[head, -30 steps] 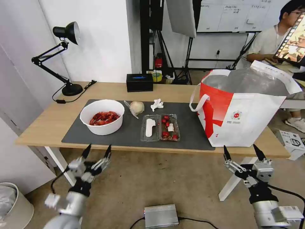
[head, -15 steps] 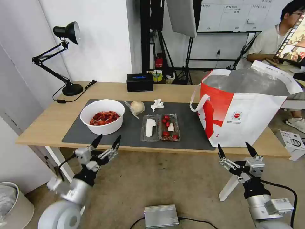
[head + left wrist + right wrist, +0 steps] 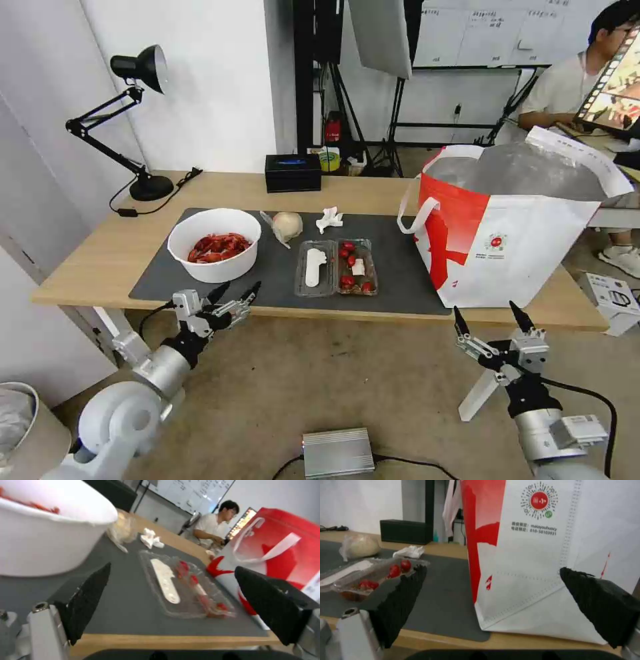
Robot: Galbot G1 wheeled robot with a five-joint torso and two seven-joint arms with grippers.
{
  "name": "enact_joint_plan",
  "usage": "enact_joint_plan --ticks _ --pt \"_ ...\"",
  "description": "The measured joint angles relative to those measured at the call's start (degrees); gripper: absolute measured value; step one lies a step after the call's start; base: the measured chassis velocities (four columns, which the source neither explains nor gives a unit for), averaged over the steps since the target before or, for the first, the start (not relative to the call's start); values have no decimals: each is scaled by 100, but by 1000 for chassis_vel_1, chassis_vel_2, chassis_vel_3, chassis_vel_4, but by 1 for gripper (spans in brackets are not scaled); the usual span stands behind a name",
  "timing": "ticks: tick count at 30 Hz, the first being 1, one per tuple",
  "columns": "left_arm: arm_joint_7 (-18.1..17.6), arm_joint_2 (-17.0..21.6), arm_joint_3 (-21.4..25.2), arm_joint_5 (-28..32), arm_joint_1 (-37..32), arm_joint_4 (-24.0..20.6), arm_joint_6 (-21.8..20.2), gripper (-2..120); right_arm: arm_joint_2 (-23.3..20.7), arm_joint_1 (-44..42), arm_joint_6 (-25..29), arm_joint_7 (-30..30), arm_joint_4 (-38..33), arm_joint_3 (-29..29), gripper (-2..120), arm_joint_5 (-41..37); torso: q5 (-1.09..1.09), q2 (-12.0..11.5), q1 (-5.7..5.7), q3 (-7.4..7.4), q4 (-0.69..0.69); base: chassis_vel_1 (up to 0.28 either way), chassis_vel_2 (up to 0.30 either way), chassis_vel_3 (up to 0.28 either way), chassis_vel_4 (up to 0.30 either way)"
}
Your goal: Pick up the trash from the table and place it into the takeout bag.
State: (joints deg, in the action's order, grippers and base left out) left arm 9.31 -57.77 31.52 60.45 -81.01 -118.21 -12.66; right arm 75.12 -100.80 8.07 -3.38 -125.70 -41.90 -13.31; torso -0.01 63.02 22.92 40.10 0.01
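Note:
On the dark mat (image 3: 273,283) of the table (image 3: 100,257) stand a white bowl (image 3: 181,235) of red crayfish shells, a wrapped beige lump (image 3: 287,225), a crumpled tissue (image 3: 329,219) and a clear clamshell (image 3: 337,268) with red fruits. The takeout bag (image 3: 507,247) stands open at the table's right end. My left gripper (image 3: 238,288) is open at the table's front edge, just below the bowl (image 3: 43,535) and facing the clamshell (image 3: 180,585). My right gripper (image 3: 485,309) is open below the front edge, facing the bag (image 3: 536,555).
A black desk lamp (image 3: 133,120) stands at the table's back left and a small black box (image 3: 293,172) at the back middle. On the floor lie a silver box (image 3: 338,452), a bin (image 3: 27,427) at the left and a white carton (image 3: 613,300) at the right.
My left gripper has reached forward to the table's front edge near the bowl. My right gripper has shifted slightly left. Both stay open.

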Motion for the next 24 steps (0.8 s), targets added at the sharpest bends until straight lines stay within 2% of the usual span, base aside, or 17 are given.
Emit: enact_joint_plan --ticks 1,2,5,14,18,24 --pt "-52 74 -2 266 29 -26 -89 100 1 4 0 -1 23 5 100 6 0 0 0 0 0 0 0 0 0" --pt "-52 74 -2 266 29 -26 -89 100 1 4 0 -1 23 5 100 6 0 0 0 0 0 0 0 0 0" --pt "-340 182 -144 1028 213 -130 -341 100 13 42 1 -2 91 44 100 17 0 0 0 0 0 0 0 0 0" --pt "-743 314 -607 1569 701 -145 -658 100 4 83 -2 6 162 61 100 22 0 0 -1 0 -1 0 0 0 0" --pt "-1024 404 -864 2036 961 -142 -817 100 -3 97 -5 16 211 41 100 21 1 0 -1 0 0 0 0 0 0" --pt "-1214 505 -1196 2245 1227 -103 -887 100 -11 127 -6 26 278 22 100 20 1 0 -1 0 -1 0 0 0 0"
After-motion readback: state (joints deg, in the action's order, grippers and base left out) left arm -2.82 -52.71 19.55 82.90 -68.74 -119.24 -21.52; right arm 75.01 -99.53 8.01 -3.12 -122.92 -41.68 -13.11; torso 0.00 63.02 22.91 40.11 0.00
